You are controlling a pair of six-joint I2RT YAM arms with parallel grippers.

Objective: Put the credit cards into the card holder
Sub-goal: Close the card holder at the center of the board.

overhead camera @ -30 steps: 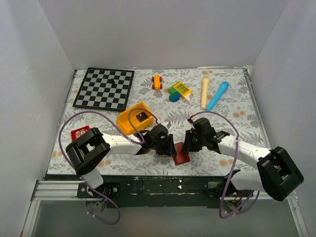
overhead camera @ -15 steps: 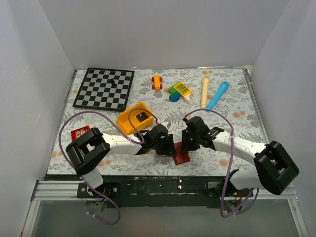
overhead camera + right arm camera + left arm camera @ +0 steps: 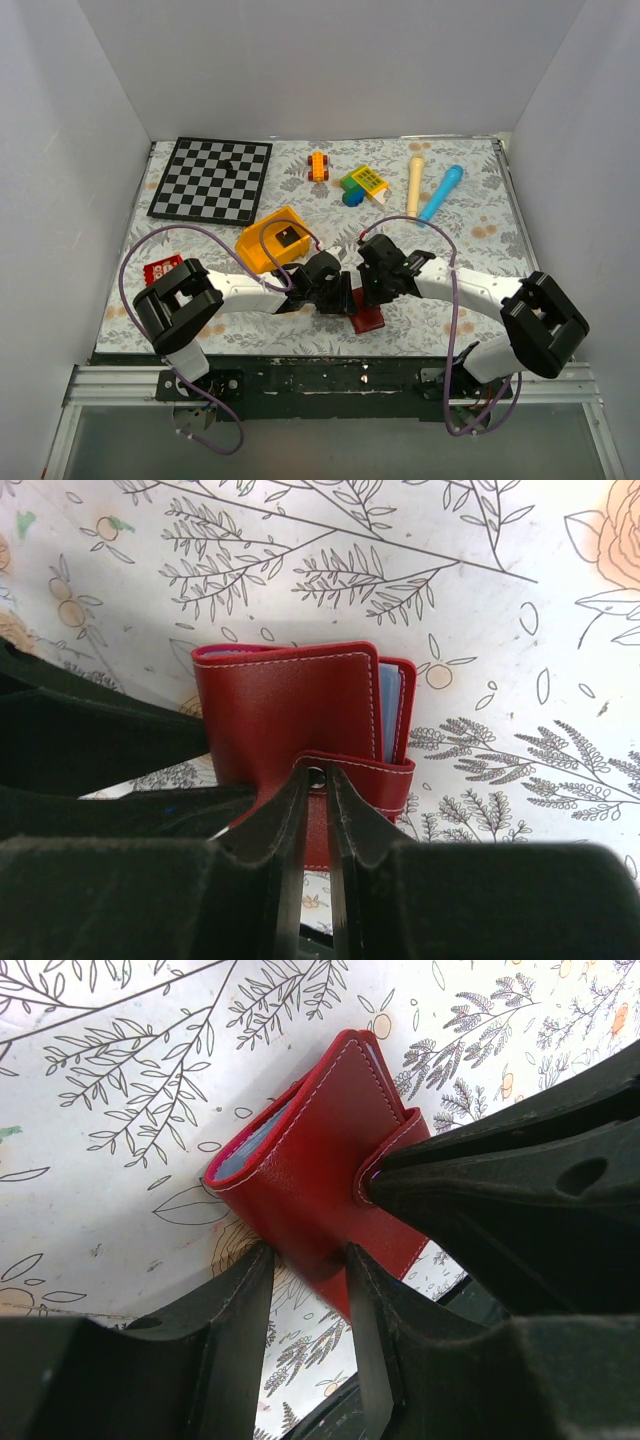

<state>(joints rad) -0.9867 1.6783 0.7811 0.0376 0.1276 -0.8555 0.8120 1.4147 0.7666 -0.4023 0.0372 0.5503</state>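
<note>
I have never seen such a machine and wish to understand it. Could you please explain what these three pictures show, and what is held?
This is a robot: a left arm and a right arm, bolted at the near table edge. The wide picture comes from a camera above and behind them; the two close pictures come from a camera on each wrist. On the flowered table lie a chessboard, a yellow bin, an orange toy car, a cream stick and a blue stick. Near the front lies the dark red card holder, folded. The left claw grips its edge; the right claw pinches its snap tab.
</note>
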